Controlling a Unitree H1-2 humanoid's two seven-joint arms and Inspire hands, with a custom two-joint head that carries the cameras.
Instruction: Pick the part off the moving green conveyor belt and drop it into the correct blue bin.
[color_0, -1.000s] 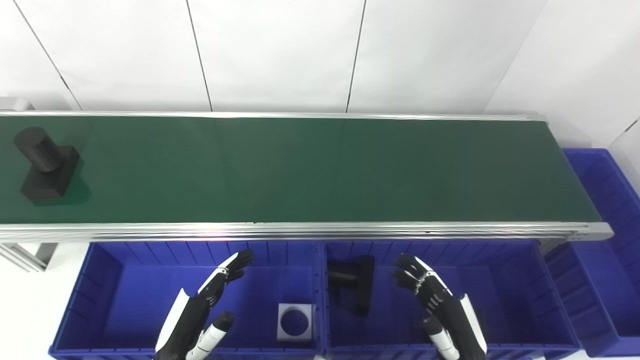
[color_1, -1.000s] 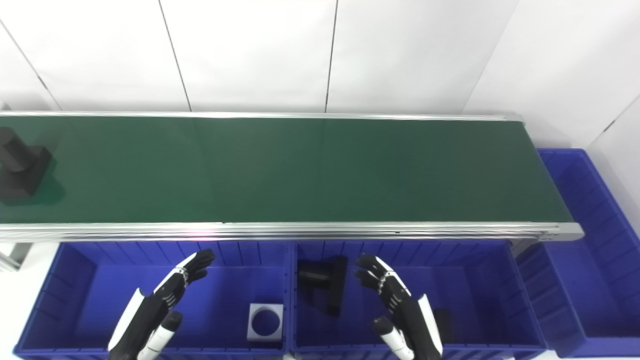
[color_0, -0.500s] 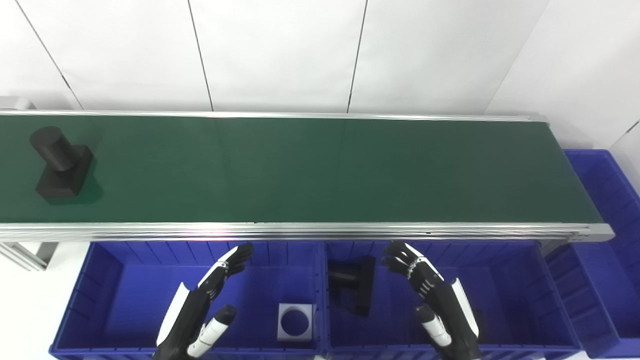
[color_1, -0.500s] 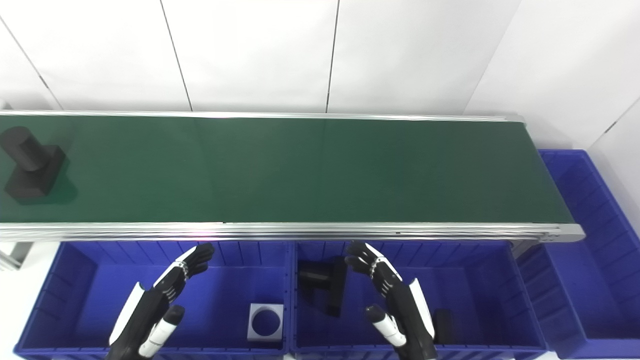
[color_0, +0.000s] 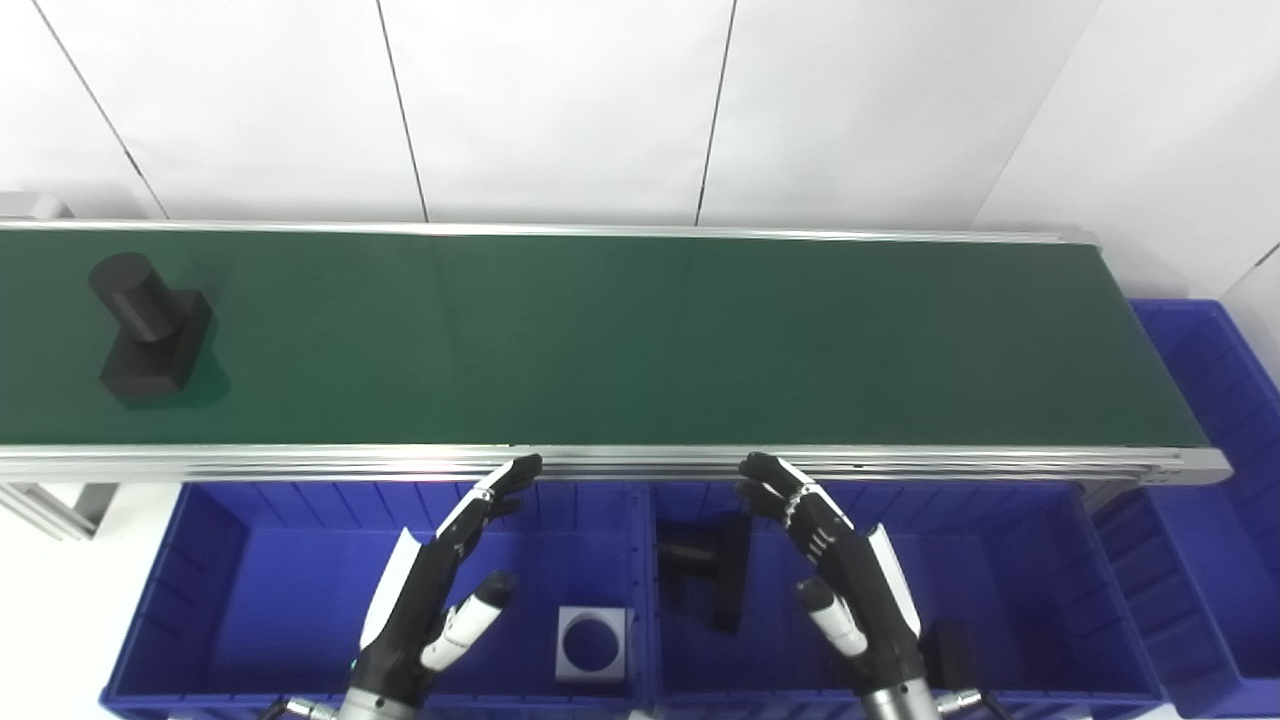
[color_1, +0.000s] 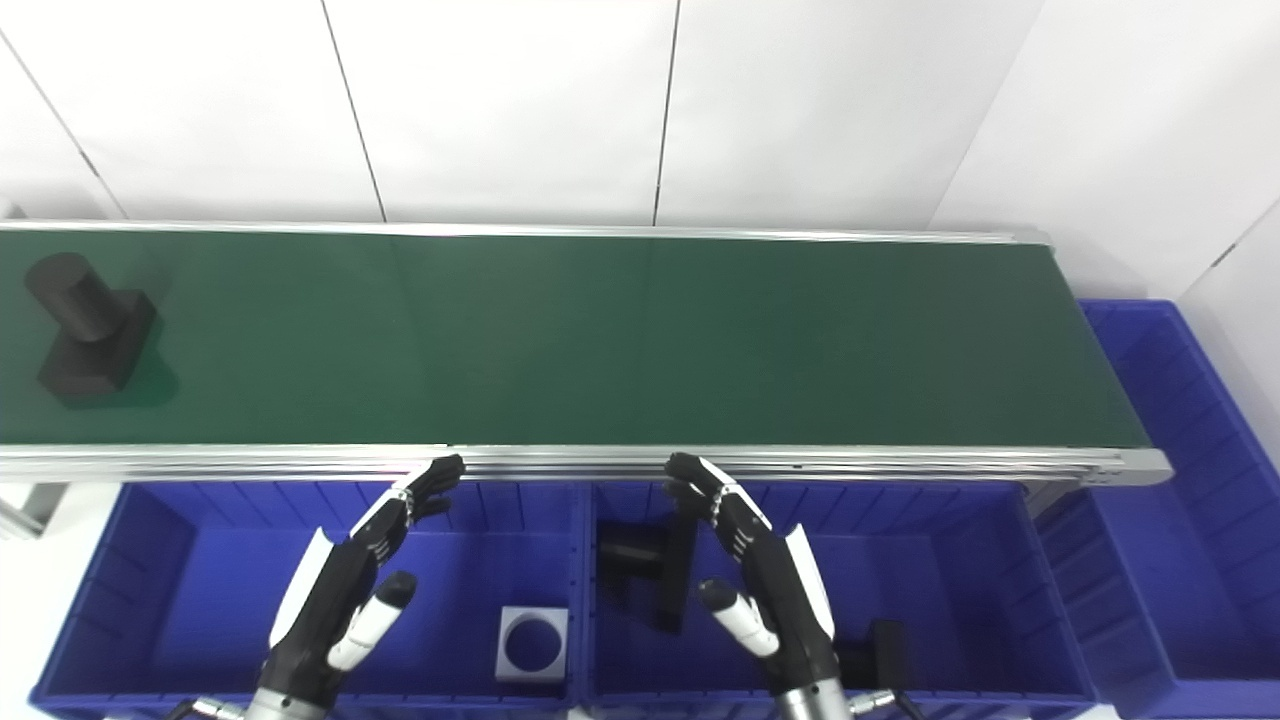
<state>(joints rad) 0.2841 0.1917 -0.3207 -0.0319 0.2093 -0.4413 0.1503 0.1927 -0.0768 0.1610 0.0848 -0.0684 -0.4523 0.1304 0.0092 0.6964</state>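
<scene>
A black part (color_0: 148, 326), a cylinder standing on a square base, rides the green conveyor belt (color_0: 620, 340) at its far left. My left hand (color_0: 440, 580) is open and empty, held over the left blue bin (color_0: 210, 600), its fingertips near the belt's front rail. My right hand (color_0: 840, 570) is open and empty over the middle blue bin (color_0: 1040, 580), also reaching to the rail. Both hands are far right of the part.
The left bin holds a grey square piece with a round hole (color_0: 591, 643). The middle bin holds a black T-shaped part (color_0: 712, 565) and a small black block (color_0: 950, 655). A third blue bin (color_0: 1220, 420) stands at the belt's right end.
The black part has ridden rightward along the belt. Both hands have risen and moved forward and inward, from over the bins up to the belt's front rail.
</scene>
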